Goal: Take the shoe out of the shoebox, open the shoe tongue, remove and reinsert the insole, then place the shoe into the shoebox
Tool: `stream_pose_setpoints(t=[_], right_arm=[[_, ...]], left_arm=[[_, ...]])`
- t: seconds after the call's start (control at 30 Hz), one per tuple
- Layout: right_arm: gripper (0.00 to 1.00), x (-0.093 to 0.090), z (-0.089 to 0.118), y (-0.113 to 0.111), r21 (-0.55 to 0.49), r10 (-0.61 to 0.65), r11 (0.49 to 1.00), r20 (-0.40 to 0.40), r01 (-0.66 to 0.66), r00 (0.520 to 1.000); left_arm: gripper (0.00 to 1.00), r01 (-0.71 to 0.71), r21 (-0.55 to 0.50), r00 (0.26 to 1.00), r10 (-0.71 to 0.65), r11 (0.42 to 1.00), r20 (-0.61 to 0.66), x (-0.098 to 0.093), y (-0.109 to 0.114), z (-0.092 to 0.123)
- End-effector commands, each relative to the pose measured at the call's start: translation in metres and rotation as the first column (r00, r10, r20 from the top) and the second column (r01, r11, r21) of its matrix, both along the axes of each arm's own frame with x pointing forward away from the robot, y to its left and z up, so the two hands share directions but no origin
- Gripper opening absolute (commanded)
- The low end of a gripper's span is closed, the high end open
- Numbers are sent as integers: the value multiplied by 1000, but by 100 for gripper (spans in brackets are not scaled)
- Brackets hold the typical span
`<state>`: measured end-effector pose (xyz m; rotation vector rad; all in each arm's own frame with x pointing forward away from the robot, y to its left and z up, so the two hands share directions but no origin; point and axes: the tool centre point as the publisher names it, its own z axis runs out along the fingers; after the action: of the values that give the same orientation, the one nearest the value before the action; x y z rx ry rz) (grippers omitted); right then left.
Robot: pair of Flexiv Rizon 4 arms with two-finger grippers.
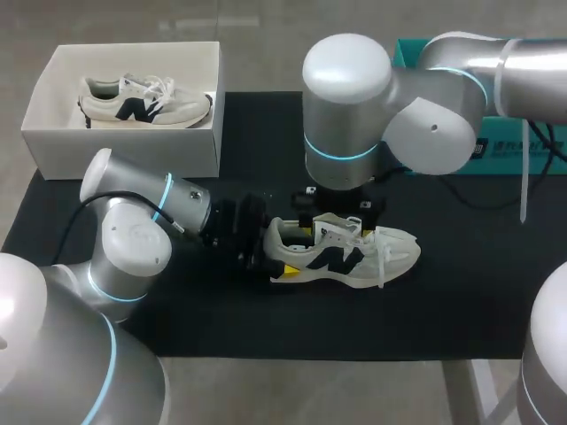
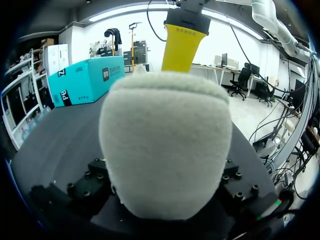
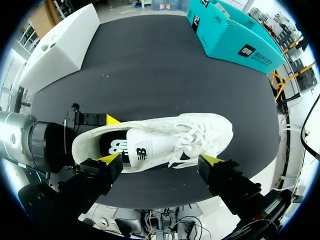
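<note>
Head view: left pincer [image 1: 276,253] clamps shoe [image 1: 350,257] heel — right pincer [image 3: 160,160] spread wide above it.

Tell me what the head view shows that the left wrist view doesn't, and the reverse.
Head view only: the white shoebox holding a second shoe, and the laced shoe seen whole. Left wrist view only: the back face of that shoe's heel, close up, hidden overhead by the left end effector. Both: the laced shoe, the black mat and the teal box.
</note>
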<state>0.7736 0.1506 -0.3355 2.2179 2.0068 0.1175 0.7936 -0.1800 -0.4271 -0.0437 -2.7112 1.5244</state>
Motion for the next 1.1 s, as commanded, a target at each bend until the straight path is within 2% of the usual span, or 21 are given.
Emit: stream_pose_setpoints(t=[0.03,0.37,0.53,0.83,0.87,0.9,0.97,1.0,1.03,1.07,1.1], right_arm=[[100,6,-11,6,-37,5,999,-22,-6,1000],[100,12,-20,6,-73,29,997,-59,-34,998],[100,12,-21,-7,-104,12,994,-85,-21,996],[100,7,-2,-41,-148,-52,988,-79,40,996],[98,6,1,-43,-149,-61,988,-74,50,995],[89,6,4,-45,-147,-64,988,-71,53,995],[48,6,7,-47,-132,-70,989,-64,61,996],[41,5,7,-47,-118,-70,991,-65,62,995],[17,5,7,-47,-103,-70,993,-68,62,995],[0,6,7,-48,-84,-65,995,-72,59,995],[0,6,7,-48,-66,-61,996,-74,56,995]], left_arm=[[0,-1,4,1000,1,1000,1,0,-1,0],[0,-1,4,1000,1,1000,1,0,-1,0],[0,-1,4,1000,1,1000,1,0,-1,0],[0,-1,4,1000,1,1000,1,0,-1,0],[0,-1,4,1000,1,1000,1,0,-1,0],[0,-1,4,1000,1,1000,1,0,-1,0],[0,-1,4,1000,1,1000,1,0,-1,0],[0,-1,4,1000,1,1000,1,0,-1,0],[0,-1,4,1000,1,1000,1,0,-1,0],[0,-1,4,1000,1,1000,1,0,-1,0],[0,-1,4,1000,1,1000,1,0,-1,0]])
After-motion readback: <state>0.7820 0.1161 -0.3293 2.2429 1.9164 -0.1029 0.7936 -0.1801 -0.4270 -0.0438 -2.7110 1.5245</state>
